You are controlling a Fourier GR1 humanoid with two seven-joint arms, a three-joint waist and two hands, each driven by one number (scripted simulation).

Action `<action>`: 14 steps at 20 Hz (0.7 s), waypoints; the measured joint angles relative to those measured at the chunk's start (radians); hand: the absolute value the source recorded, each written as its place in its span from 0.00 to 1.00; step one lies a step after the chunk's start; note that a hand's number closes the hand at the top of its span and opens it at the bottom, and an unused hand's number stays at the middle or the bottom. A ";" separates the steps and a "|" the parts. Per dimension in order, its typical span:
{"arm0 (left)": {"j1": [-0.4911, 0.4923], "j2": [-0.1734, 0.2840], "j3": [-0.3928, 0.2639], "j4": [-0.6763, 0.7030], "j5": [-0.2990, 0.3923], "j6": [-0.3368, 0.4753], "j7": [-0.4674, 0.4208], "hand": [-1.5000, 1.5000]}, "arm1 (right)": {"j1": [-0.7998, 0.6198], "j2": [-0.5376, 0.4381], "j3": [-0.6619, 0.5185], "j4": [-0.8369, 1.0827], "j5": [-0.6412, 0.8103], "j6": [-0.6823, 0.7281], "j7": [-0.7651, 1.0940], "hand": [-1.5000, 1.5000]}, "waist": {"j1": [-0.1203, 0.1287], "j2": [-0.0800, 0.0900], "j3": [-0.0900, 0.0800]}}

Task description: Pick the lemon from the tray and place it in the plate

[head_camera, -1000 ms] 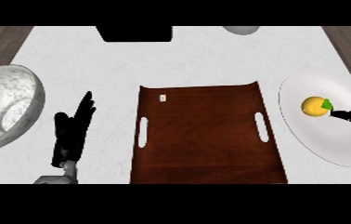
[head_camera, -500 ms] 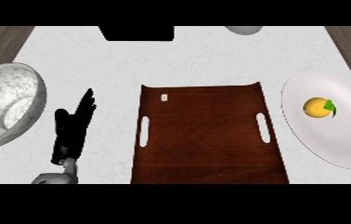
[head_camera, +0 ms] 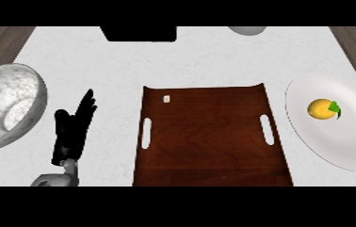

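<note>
While on plate point(head_camera: 313, 136), lemon point(head_camera: 321, 109) mid-rim.

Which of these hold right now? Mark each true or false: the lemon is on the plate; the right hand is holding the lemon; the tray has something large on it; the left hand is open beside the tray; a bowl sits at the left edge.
1. The lemon lies on the plate. True.
2. The right hand is holding the lemon. False: no right hand is in view, and the lemon lies alone.
3. The tray carries a large object. False: only a tiny pale speck shows near its top left corner.
4. The left hand is open, left of the tray. True.
5. A bowl sits at the counter's left edge. True.
</note>
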 measured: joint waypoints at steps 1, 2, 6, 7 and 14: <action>0.004 -0.004 -0.002 -0.006 -0.003 -0.001 0.002 0.50 | -0.006 -0.002 0.005 0.011 0.001 -0.011 -0.007 0.00 | 0.001 0.000 0.000; 0.019 -0.003 -0.001 -0.009 -0.002 -0.008 -0.010 0.50 | -0.011 -0.005 0.009 0.016 0.000 -0.017 -0.008 0.00 | 0.001 0.000 0.000; -0.001 -0.017 -0.001 0.002 -0.013 -0.002 -0.001 0.50 | -0.013 -0.008 0.030 0.067 0.018 -0.067 -0.048 0.00 | 0.002 0.001 0.000; -0.006 -0.022 -0.004 -0.004 -0.019 0.003 0.013 0.50 | -0.018 -0.015 0.034 0.087 0.023 -0.071 -0.057 0.00 | 0.002 0.001 0.000; 0.006 -0.039 -0.007 0.003 -0.033 0.002 -0.013 0.50 | -0.042 -0.033 0.054 0.153 0.033 -0.115 -0.084 0.00 | 0.004 0.001 0.000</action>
